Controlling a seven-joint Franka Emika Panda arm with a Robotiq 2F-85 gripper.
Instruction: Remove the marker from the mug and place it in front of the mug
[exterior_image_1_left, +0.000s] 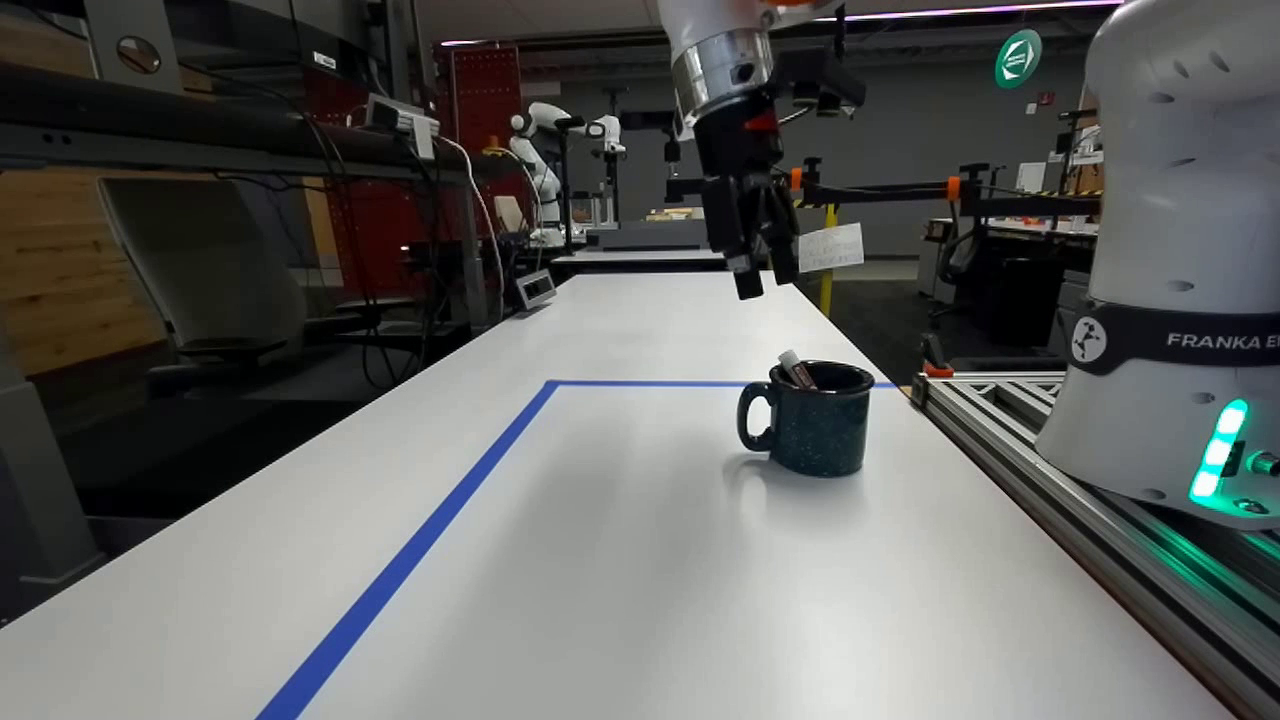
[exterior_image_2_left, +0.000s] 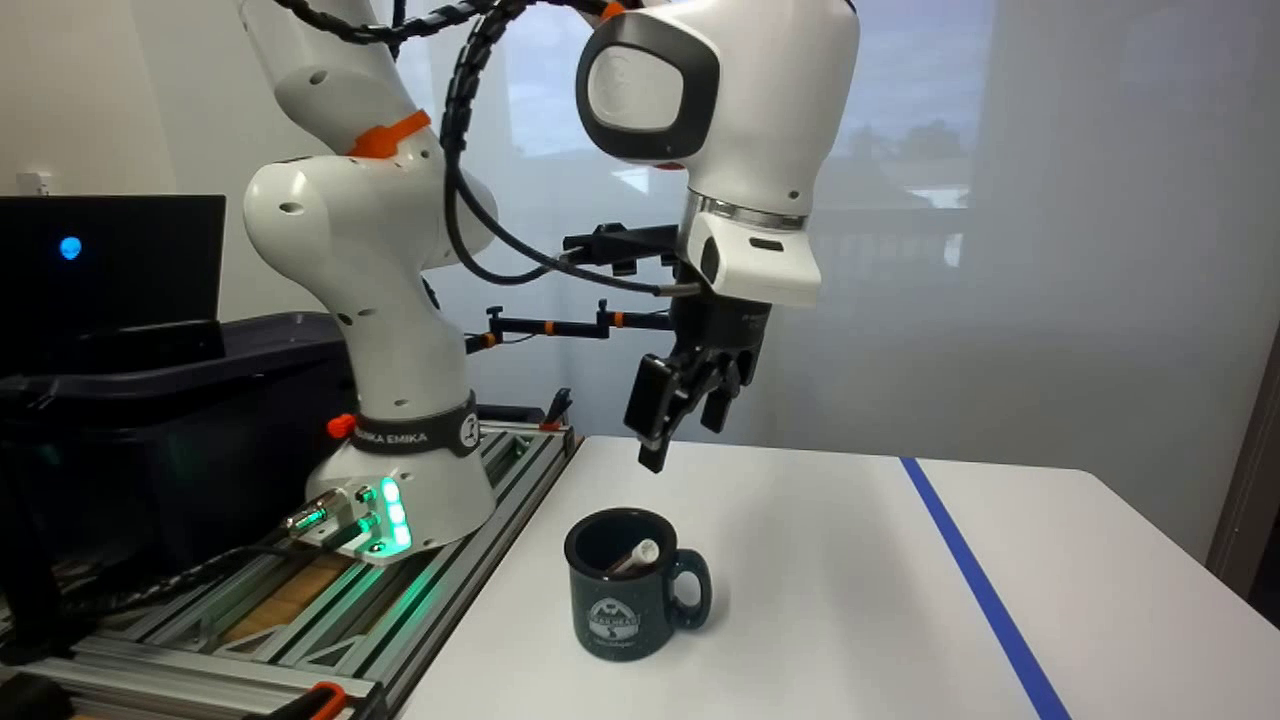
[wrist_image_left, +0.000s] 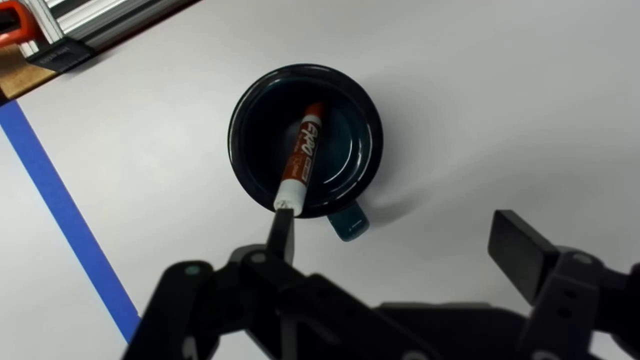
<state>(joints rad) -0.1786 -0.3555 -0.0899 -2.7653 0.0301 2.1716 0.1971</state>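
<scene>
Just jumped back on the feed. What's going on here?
The gripper is open and empty, raised higher than the mug and not touching it. The marker leans inside the mug, white end up at the rim. The mug stands upright on the table; the marker is not out yet.

Marker (exterior_image_1_left: 796, 369) aslant in the mug (exterior_image_1_left: 822, 430) (pale end up), fingers (exterior_image_1_left: 747, 281) above.

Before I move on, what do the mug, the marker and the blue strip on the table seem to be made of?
The mug: enamelled metal or glazed ceramic, I can't tell which; glossy, with pale speckles and reflections inside. The marker: probably smooth plastic, judging by its white end and printed barrel. The blue strip: likely matte tape, given its flat, even colour and straight edges.
</scene>
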